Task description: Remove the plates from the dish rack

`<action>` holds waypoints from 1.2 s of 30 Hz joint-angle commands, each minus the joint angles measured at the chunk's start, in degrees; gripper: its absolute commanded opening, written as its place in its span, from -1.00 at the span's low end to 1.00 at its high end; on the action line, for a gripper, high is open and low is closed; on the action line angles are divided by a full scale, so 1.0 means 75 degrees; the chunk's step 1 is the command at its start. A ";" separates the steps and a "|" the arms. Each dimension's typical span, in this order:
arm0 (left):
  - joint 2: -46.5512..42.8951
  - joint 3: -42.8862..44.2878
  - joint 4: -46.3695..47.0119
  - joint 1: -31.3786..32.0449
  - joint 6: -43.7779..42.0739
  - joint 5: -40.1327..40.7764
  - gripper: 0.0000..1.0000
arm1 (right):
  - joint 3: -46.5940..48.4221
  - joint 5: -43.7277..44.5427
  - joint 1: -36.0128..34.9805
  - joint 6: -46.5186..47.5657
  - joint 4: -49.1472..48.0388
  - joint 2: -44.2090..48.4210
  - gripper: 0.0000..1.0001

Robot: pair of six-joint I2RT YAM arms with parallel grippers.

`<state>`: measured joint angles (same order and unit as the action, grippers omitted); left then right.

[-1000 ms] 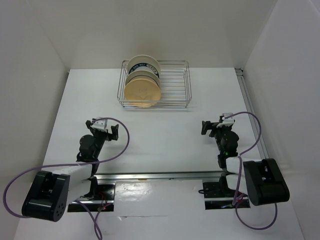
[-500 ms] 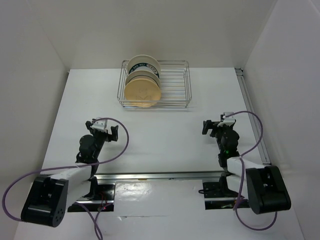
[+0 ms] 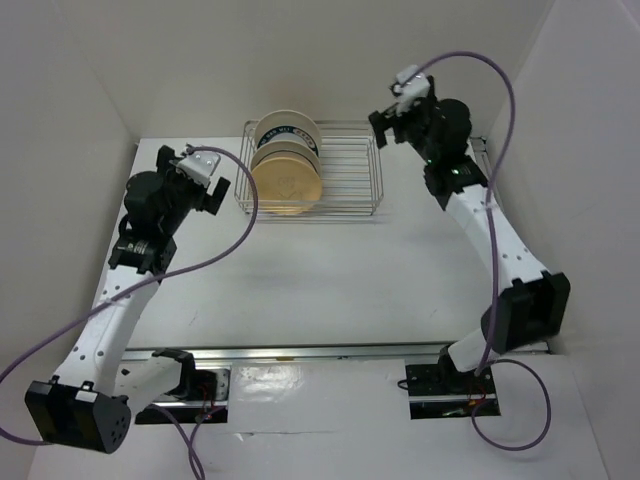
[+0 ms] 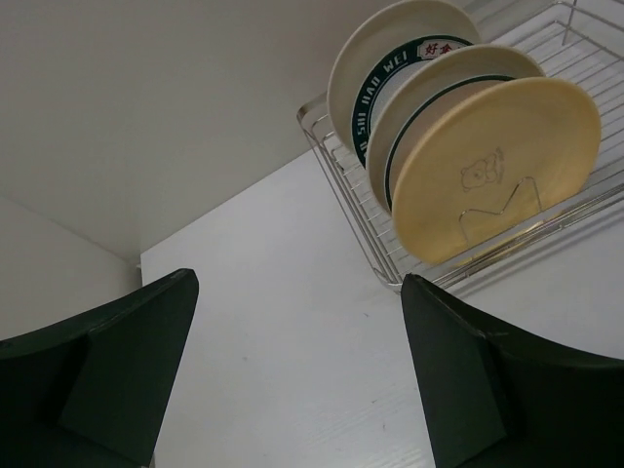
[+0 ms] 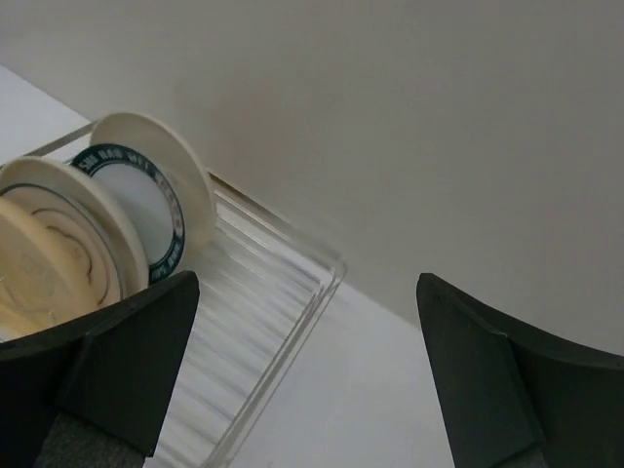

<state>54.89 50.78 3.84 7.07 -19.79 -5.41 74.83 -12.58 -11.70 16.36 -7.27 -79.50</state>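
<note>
Overhead, plates stood on edge at the left end of the dish rack, upper centre of frame, just right of the nearer left gripper, fingers apart; right gripper, likewise apart, hung at the rack's upper-right corner.

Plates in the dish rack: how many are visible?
3, standing at the left end of the dish rack: tan plate in front, dark-ringed cream plate in the middle, green-rimmed plate at the back. Others may hide behind.
</note>
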 commanded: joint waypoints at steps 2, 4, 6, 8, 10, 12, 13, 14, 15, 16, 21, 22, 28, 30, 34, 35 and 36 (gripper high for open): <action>0.0544 0.1687 -0.2338 -0.0051 -0.0303 -0.0110 1.00 | 0.2360 0.1134 -0.1168 0.3168 0.2246 -0.2038 1.00; 0.0754 0.2390 -0.2970 -0.0052 -0.0303 -0.0519 1.00 | 0.2794 0.3005 -0.1859 0.3865 0.1420 -0.2545 1.00; 0.1140 0.3010 -0.3601 -0.0052 -0.0117 -0.0626 1.00 | 0.2912 0.4750 -0.2071 0.3866 -0.0574 -0.3249 1.00; 0.1549 0.3340 -0.4013 -0.0052 0.0095 -0.0708 1.00 | 0.4139 0.5203 -0.2154 0.3469 0.0211 -0.3799 1.00; 0.1808 0.3809 -0.4725 -0.0052 0.0166 -0.0824 1.00 | 0.6217 0.4320 -0.2271 0.2083 0.2294 -0.4737 1.00; 0.1985 0.3986 -0.5034 -0.0052 0.0166 -0.0896 1.00 | 0.6230 0.1997 -0.2190 0.0665 0.3215 -0.4577 1.00; 0.1986 0.3987 -0.5035 -0.0052 0.0247 -0.0989 1.00 | 0.6160 0.1193 -0.2062 0.0156 0.3347 -0.4575 1.00; 0.2055 0.3987 -0.5035 -0.0052 0.0248 -0.0990 1.00 | 0.6160 0.0431 -0.1898 -0.0395 0.3429 -0.4575 1.00; 0.2056 0.3917 -0.5035 -0.0052 0.0318 -0.0908 1.00 | 0.6160 -0.0980 -0.1595 -0.0922 0.3430 -0.4575 0.98; 0.2056 0.3847 -0.5035 -0.0052 0.0319 -0.0908 1.00 | 0.6067 -0.1609 -0.1476 -0.1693 0.3360 -0.4645 0.95; 0.2196 0.3694 -0.4965 -0.0052 0.0388 -0.0837 1.00 | 0.6265 -0.2085 -0.1557 -0.2029 0.4037 -0.5242 0.80; 0.2196 0.3601 -0.4849 -0.0052 0.0389 -0.0745 1.00 | 0.6265 -0.2317 -0.1557 -0.2029 0.4039 -0.5313 0.67; 0.2266 0.3436 -0.4730 -0.0052 0.0389 -0.0662 1.00 | 0.5129 -0.2623 -0.1557 -0.1924 0.3186 -0.5313 0.44; 0.2267 0.3436 -0.4730 -0.0052 0.0319 -0.0662 1.00 | 0.4907 -0.2799 -0.1557 -0.1924 0.3009 -0.5313 0.41; 0.2267 0.3366 -0.4730 -0.0052 0.0319 -0.0568 1.00 | 0.4765 -0.2343 -0.1721 -0.1854 0.2785 -0.5465 0.41; 0.2267 0.3365 -0.4649 -0.0052 0.0319 -0.0568 1.00 | 0.4765 -0.2250 -0.1721 -0.1853 0.2901 -0.5675 0.41; 0.2267 0.3284 -0.4648 -0.0052 0.0319 -0.0498 1.00 | 0.5044 -0.2249 -0.1721 -0.1853 0.2903 -0.5781 0.44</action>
<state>72.03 76.42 -32.88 6.87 -17.72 -10.02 110.59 -30.39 -23.92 2.63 17.76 -121.01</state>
